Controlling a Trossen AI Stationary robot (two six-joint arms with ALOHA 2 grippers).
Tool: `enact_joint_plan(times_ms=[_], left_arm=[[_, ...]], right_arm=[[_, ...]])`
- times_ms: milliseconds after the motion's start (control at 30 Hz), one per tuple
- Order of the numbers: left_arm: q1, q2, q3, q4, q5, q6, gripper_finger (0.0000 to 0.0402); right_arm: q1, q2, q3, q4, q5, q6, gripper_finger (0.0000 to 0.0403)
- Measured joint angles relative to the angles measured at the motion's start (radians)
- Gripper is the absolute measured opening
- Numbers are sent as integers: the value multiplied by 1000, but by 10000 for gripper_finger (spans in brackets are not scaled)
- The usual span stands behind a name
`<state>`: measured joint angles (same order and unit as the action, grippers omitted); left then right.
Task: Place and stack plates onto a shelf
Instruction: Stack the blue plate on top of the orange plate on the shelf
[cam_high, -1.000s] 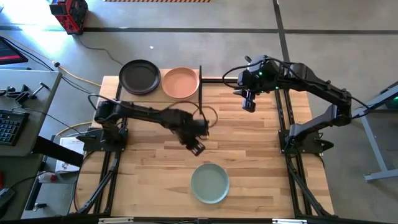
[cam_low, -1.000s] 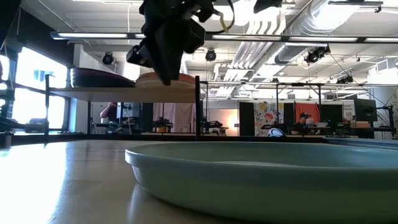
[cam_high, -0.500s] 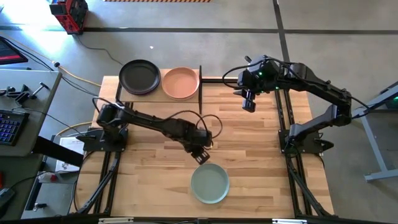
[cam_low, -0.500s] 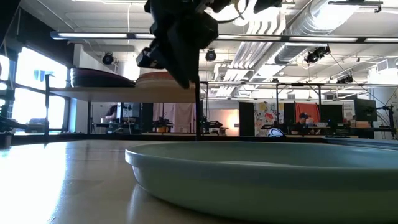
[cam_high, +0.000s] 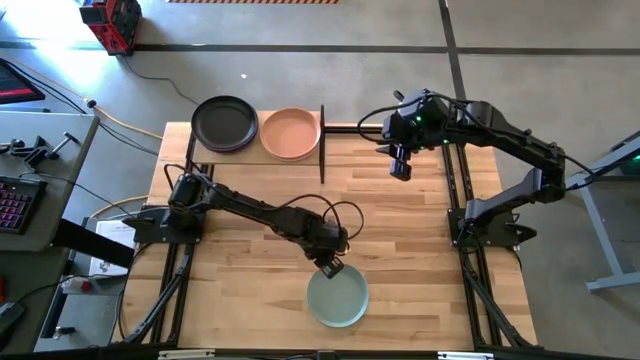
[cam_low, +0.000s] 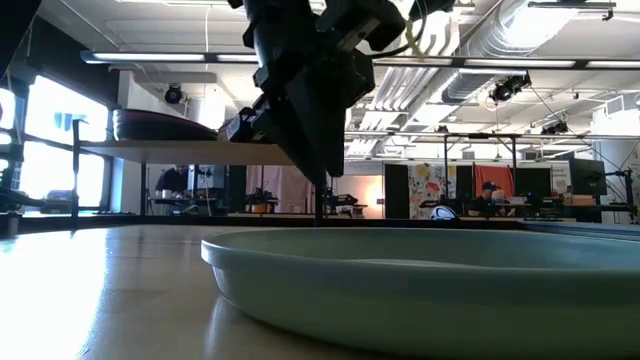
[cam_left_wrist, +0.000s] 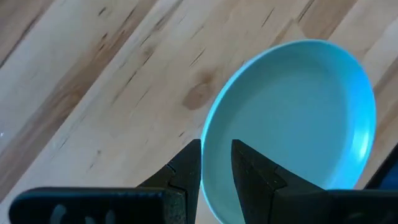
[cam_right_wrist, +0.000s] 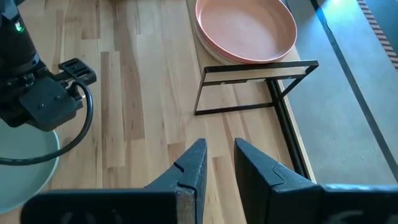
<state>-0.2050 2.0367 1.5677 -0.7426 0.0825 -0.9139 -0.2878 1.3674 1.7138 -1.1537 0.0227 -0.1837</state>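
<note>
The left gripper (cam_high: 329, 267) has come down from mid-table to the green plate (cam_high: 338, 295); its fingers are still above the rim, slightly spread. The right gripper (cam_high: 400, 172) stays near the shelf (cam_high: 300, 160), fingers narrowly parted, empty.

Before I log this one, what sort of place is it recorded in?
Probably a robotics lab in an open industrial hall: exposed ceiling ducts, further workstations beyond the table, and a bench with a keyboard beside it.

green plate (cam_high: 338, 296): pale sage, flat on table's near side
black plate (cam_high: 224, 123): on shelf (cam_high: 262, 155)
orange plate (cam_high: 291, 132): beside it, stacked on cream one
</note>
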Motion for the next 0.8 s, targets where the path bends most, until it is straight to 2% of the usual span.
enact_joint_plan(times_ms=[800], left_arm=[[-13, 51, 0, 28, 13, -1, 76]], right_arm=[[0, 0, 0, -33, -13, 0, 59]])
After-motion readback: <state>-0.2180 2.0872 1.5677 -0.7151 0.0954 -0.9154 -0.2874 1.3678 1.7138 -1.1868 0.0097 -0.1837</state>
